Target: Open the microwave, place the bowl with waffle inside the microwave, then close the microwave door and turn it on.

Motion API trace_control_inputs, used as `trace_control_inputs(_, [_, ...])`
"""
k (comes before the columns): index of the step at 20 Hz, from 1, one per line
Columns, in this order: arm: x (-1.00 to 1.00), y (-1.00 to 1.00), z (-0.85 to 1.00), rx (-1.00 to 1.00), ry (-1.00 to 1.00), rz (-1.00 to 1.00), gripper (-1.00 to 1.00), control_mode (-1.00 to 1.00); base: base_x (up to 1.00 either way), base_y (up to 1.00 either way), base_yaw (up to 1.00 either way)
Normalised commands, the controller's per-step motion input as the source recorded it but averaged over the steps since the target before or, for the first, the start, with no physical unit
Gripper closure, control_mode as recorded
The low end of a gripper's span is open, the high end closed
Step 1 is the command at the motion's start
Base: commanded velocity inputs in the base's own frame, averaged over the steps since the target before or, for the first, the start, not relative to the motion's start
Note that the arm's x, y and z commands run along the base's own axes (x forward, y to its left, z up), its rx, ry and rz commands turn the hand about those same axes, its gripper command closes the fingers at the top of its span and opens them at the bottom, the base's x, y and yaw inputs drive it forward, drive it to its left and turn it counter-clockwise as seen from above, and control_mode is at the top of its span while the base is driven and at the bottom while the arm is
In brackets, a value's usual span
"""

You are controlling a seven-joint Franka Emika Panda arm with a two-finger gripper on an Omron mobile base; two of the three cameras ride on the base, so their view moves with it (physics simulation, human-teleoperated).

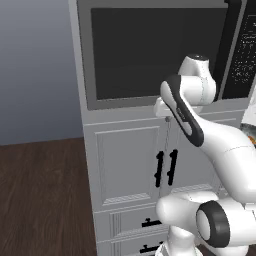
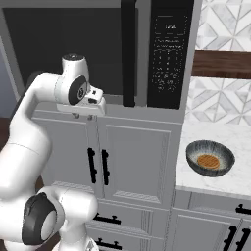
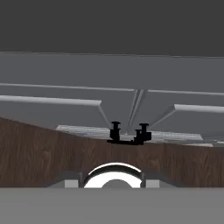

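On the pale marble-patterned counter (image 2: 230, 135), right of the tall cabinet column: round dark grey-blue bowl (image 2: 210, 158), streaky sides, paler rim, with a small orange-brown ridged waffle (image 2: 208, 160) lying flat inside. Up in the column: boxy grey microwave (image 2: 191, 63), microwave door (image 1: 150, 55) shut flush, wide dark glass window, long black vertical bar handle (image 2: 128, 54), glossy black keypad strip (image 2: 169, 54) to its right. Below: grey panelled cabinet doors (image 2: 122, 157) with paired black bar pulls (image 1: 166, 168). Held level just under the door's lower edge, well apart from bowl: gripper (image 2: 82, 115) (finger spread impossible to tell, fingertips not made out). Underneath: dark wood-grain floor (image 1: 40, 200).
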Motion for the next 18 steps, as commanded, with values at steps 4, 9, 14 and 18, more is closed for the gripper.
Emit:
trace_control_inputs(4, [-0.38,0.0,-0.21,-0.04,0.0,0.0,-1.0,-1.0,0.0,0.0,0.0])
trace_control_inputs(9, [-0.82,0.0,-0.65,-0.05,0.0,0.0,-1.0,-1.0,0.0,0.0,0.0])
trace_control_inputs(14, [-0.76,0.0,-0.57,-0.02,0.0,0.0,-1.0,-1.0,0.0,0.0,0.0])
trace_control_inputs(18, [-0.3,0.0,-0.12,0.0,0.0,0.0,-1.0,1.0,-0.2,0.0,0.0])
